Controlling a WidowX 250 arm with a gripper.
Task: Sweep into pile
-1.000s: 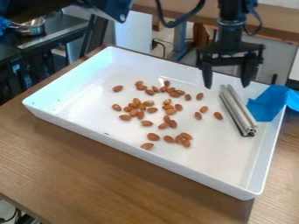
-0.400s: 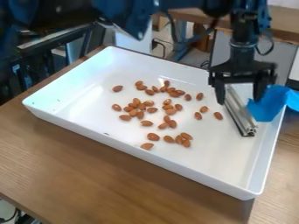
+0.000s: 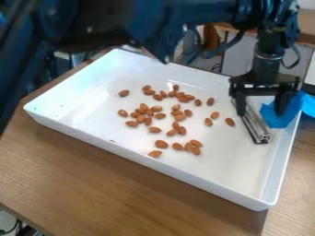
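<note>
Well, the black gripper [image 3: 261,111] hangs point-down over the right-hand end of the tray, as I see it, its two straight, blocky fingers spread wide and clamped on nothing that I can make out. Right beneath it, on the tray's floor, lies a pale, ridged metal bar [image 3: 257,126] with a grooved end and a dark lower edge, set at a slant; whether either finger touches it, I can't tell. Just beside the bar, smooth blue material [image 3: 294,109] bends over the tray's right-hand rim, creased and thin-looking.

Farther in, across the tray's middle, are the almonds [image 3: 161,144], brown and teardrop-shaped. They're loosely scattered, with tight clumps among them, a few strays toward the bar and one lone nut at the scatter's left edge. A small group lies closer to the near wall. The tray [image 3: 227,166] itself is glossy white, rectangular, with raised walls and softly rounded corners. Under it spreads the counter [image 3: 92,184], brown with a streaky wood grain.
</note>
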